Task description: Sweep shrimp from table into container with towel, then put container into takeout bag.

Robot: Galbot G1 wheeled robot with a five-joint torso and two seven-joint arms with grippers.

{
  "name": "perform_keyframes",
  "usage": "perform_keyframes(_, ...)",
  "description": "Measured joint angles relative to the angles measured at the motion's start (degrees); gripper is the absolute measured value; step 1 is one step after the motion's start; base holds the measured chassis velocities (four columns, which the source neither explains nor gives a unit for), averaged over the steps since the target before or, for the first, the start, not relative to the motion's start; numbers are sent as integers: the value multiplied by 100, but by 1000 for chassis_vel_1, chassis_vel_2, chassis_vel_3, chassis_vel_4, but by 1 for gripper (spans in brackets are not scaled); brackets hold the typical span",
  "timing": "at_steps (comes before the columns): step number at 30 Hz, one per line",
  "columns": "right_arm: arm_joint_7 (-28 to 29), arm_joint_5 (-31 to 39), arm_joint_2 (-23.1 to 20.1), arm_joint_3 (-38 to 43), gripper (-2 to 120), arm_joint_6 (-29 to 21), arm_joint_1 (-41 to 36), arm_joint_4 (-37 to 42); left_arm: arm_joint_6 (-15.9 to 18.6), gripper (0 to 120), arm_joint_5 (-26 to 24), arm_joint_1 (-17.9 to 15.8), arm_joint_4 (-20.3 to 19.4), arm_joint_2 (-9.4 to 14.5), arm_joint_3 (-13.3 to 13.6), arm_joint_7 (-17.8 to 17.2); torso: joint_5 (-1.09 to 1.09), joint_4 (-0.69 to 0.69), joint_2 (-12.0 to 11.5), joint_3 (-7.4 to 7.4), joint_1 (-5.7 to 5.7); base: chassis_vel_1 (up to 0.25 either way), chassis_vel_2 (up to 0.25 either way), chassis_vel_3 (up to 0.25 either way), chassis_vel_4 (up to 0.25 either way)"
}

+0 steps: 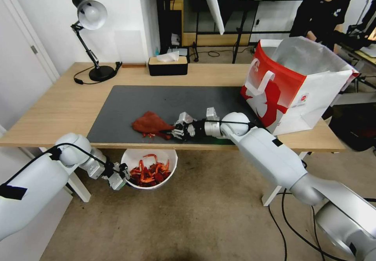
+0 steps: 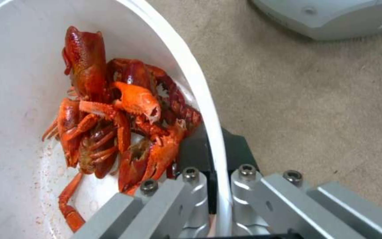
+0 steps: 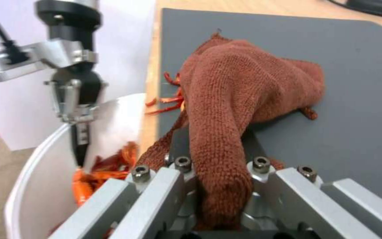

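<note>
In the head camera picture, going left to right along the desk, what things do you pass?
Desk lamp → towel → black tissue box → right gripper, shut on the towel → takeout bag. The left gripper holds the container below the table edge.

The rust-red knitted towel (image 1: pixel 150 122) hides most red-orange shrimp (image 1: pixel 150 135) beneath it at the grey mat's (image 1: pixel 164 104) edge

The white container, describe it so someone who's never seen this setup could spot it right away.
Find the long wooden table with the dark mat. Just below its near edge, the left gripper holds a round white container by the rim, over the carpet. It is the one bowl there, holding red shrimp, unlike the black tissue box on the tabletop.
</note>
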Motion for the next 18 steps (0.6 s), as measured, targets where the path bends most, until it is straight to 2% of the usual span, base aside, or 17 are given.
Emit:
perform_keyframes(9, -19, 8, -109, -38, 5, -49, -192, 320, 15, 0, -6, 3, -6, 6, 0, 0, 0, 0, 0, 0, 0, 0, 0, 0, 0)
perform_keyframes(18, -86, -10, -284, 64, 5, -155, -802, 988, 30, 0, -20, 8, 0, 17, -2, 0, 0, 0, 0, 0, 0, 0, 0, 0, 0)
